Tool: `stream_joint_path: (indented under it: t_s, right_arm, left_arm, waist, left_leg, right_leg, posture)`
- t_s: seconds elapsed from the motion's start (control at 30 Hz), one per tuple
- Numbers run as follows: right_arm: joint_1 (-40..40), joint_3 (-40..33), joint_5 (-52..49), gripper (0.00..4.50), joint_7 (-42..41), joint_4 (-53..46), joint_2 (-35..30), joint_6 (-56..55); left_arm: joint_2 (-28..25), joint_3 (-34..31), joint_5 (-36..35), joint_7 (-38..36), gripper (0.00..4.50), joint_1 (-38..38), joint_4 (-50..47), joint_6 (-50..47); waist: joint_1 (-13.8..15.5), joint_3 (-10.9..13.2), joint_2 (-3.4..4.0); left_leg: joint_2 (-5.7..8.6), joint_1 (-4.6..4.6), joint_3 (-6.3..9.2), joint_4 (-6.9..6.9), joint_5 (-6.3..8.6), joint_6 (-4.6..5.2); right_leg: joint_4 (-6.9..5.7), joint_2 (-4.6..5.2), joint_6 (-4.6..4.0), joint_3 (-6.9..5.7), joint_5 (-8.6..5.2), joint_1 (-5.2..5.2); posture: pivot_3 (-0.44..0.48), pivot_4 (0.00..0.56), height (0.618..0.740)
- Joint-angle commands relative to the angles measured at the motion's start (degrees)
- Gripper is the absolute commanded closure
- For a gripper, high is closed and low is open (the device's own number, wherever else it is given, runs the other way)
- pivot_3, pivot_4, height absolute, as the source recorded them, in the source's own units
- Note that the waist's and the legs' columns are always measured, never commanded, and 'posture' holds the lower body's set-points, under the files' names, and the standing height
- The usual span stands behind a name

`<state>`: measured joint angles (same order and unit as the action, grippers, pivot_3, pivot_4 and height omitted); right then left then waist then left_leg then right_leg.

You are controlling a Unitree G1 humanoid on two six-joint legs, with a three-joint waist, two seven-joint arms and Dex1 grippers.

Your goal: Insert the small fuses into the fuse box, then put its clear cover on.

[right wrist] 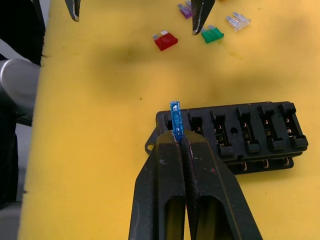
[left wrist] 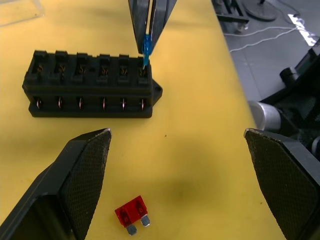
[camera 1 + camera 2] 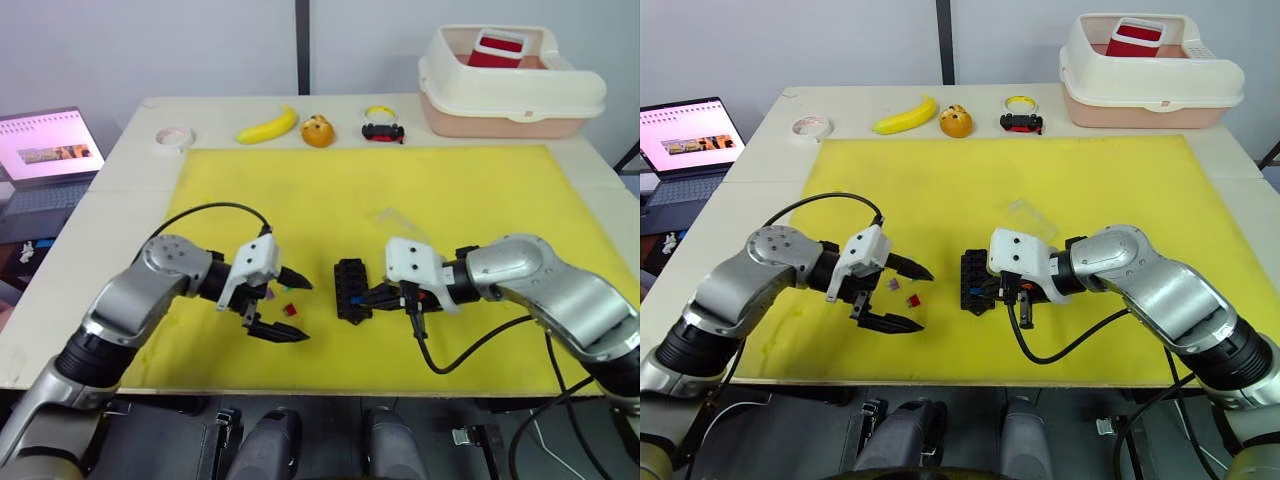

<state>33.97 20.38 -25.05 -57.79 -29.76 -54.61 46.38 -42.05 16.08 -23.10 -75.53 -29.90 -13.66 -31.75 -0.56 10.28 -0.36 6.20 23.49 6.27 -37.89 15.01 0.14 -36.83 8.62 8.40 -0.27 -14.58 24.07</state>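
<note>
The black fuse box [image 3: 352,290] lies on the yellow mat, near its front edge. My right gripper [image 1: 181,140] is shut on a blue fuse [image 1: 175,120] and holds it upright at the box's end slot, the one nearest my left gripper. My left gripper [image 2: 185,170] hangs open just left of the box, over a red fuse [image 2: 132,215] that it does not touch. Green [image 1: 212,34], purple [image 1: 185,10] and pale [image 1: 237,21] fuses lie loose beside it. The clear cover [image 3: 1030,215] rests on the mat behind the box.
Along the table's back edge are a tape roll [image 3: 174,137], a banana [image 3: 267,127], an orange [image 3: 318,132] and a black-and-red toy car [image 3: 383,131]. A white bin [image 3: 510,90] stands at the back right. A laptop [image 3: 45,150] sits off the table's left side.
</note>
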Motion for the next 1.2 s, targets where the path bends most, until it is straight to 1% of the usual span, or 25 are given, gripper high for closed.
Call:
stream_joint_path:
  t_s: [0.03, 0.53, 1.2]
  right_arm:
    - [0.2, -0.4, 1.2, 4.5, -0.9, -0.2, 0.7, -1.0]
    - [-0.7, 0.2, 4.6, 4.5, -3.0, 0.4, 1.7, -1.9]
    - [0.2, 0.0, 6.9, 4.5, -4.5, 2.2, 2.3, -3.4]
  left_arm:
    - [0.7, 0.3, 0.7, 1.1, 0.03, 0.2, -1.5, 1.2]
    - [1.7, 0.0, 0.2, 3.5, 0.03, 0.8, -2.5, 0.1]
    - [2.0, 0.4, 0.3, 3.7, 0.03, 1.1, -3.1, -0.2]
  waist:
    - [0.0, 0.0, 0.0]
    - [0.0, 0.0, 0.0]
    - [0.0, 0.0, 0.0]
  left_leg:
    - [0.0, 0.0, 0.0, 0.0, 0.0, 0.0]
    - [0.01, 0.0, 0.0, 0.0, 0.0, 0.0]
    - [0.01, 0.0, 0.0, 0.0, 0.0, -0.01]
  right_leg:
    - [0.0, 0.0, 0.0, 0.0, 0.0, 0.0]
    - [0.0, 0.0, 0.0, 0.0, 0.0, 0.0]
    - [0.0, 0.0, 0.0, 0.0, 0.0, 0.0]
  posture:
    - [0.0, 0.15, 0.74]
    - [0.0, 0.15, 0.74]
    - [0.0, 0.15, 0.74]
